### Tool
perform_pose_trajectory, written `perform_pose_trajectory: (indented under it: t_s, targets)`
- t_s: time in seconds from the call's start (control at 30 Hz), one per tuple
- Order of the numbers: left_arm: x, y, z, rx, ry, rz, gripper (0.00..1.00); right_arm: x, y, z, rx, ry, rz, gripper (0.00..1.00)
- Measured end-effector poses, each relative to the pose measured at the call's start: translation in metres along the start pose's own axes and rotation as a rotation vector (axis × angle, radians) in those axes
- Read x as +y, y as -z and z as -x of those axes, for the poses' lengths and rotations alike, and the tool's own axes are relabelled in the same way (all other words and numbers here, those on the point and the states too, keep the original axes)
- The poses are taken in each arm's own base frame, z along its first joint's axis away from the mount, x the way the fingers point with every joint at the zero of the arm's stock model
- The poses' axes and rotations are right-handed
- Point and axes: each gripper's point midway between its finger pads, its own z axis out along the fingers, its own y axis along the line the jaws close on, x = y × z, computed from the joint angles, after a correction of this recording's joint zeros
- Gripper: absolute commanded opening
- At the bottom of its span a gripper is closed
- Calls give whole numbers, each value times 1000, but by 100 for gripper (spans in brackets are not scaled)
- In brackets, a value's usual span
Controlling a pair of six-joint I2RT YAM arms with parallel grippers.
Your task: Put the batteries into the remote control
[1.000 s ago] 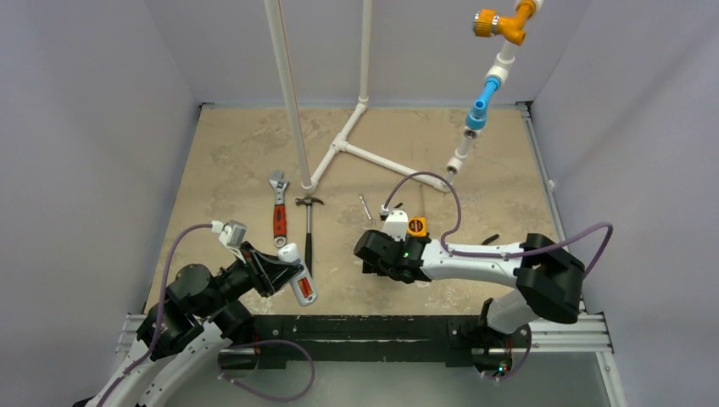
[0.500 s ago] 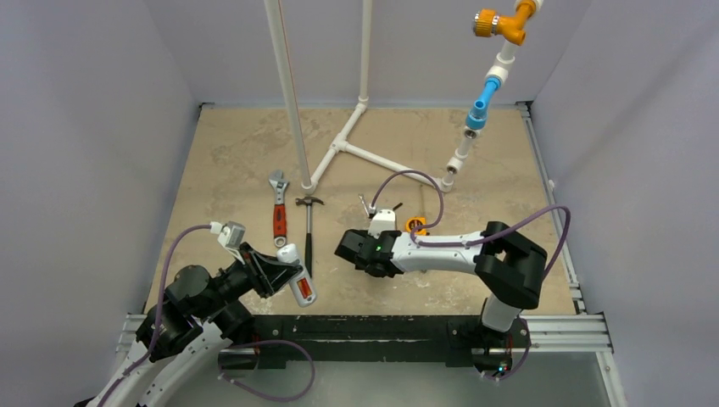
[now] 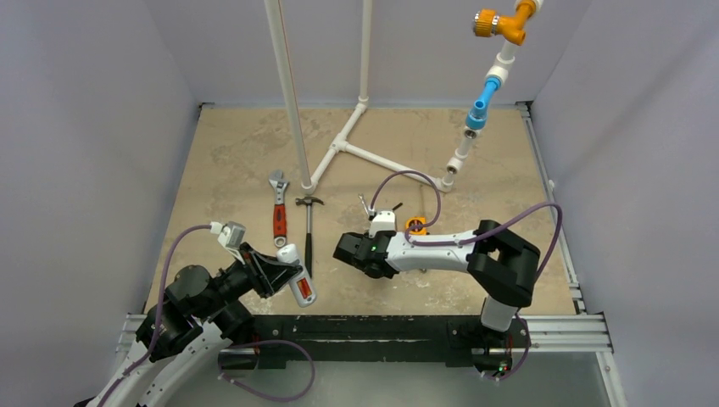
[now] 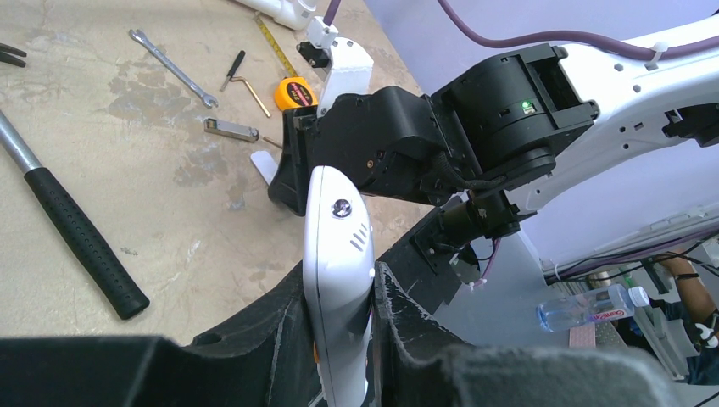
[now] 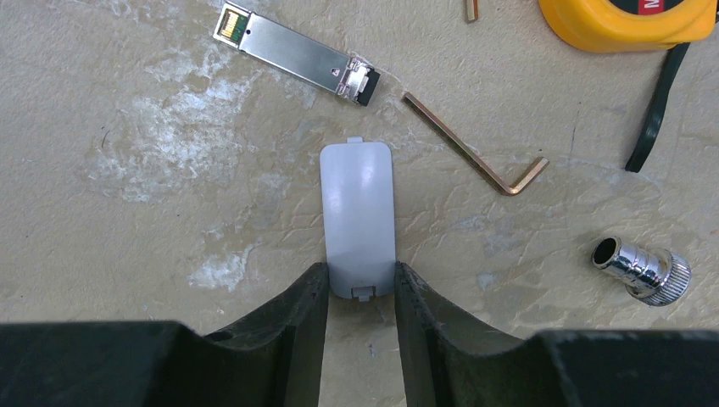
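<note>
My left gripper [image 3: 284,270] is shut on the white remote control [image 3: 292,259], held off the table at the near left. Orange-red batteries [image 3: 303,288] show in the recess on its back. In the left wrist view the remote control [image 4: 335,229] stands edge-on between the fingers of the left gripper [image 4: 339,280]. A small white battery cover [image 5: 358,212] lies flat on the table. My right gripper [image 5: 360,280] has a fingertip against each side of the cover's near end. From above, the right gripper [image 3: 343,250] sits low at the table's middle.
Around the cover lie a metal module [image 5: 297,52], a hex key [image 5: 475,157], a chrome fitting [image 5: 642,269] and an orange tape measure [image 5: 627,21]. A hammer [image 3: 307,233] and a red-handled wrench [image 3: 278,212] lie further left. White pipes [image 3: 373,157] stand behind.
The right arm has swung left, towards the left arm, and its jaws have narrowed onto the cover. The left arm and the remote control have stayed still.
</note>
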Motion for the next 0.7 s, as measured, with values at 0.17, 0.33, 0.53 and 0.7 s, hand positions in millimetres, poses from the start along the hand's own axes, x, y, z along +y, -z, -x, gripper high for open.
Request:
perform_pose_trajectory:
  t_s: [0.17,0.33,0.53,0.7]
  targets:
    - [0,0,0,0,0,0,0,-4,1,-1,-3,14,8,27]
    - [0,0,0,1,0,0,0,-10,1,-2,-7,48,19,25]
    - [-1,-2,1,-9,2,-6,0,-19,7,-4,-16,156,73,23]
    - [6,-14,-5,-20,40,-11,0,-13,29,0,-49,262,177,22]
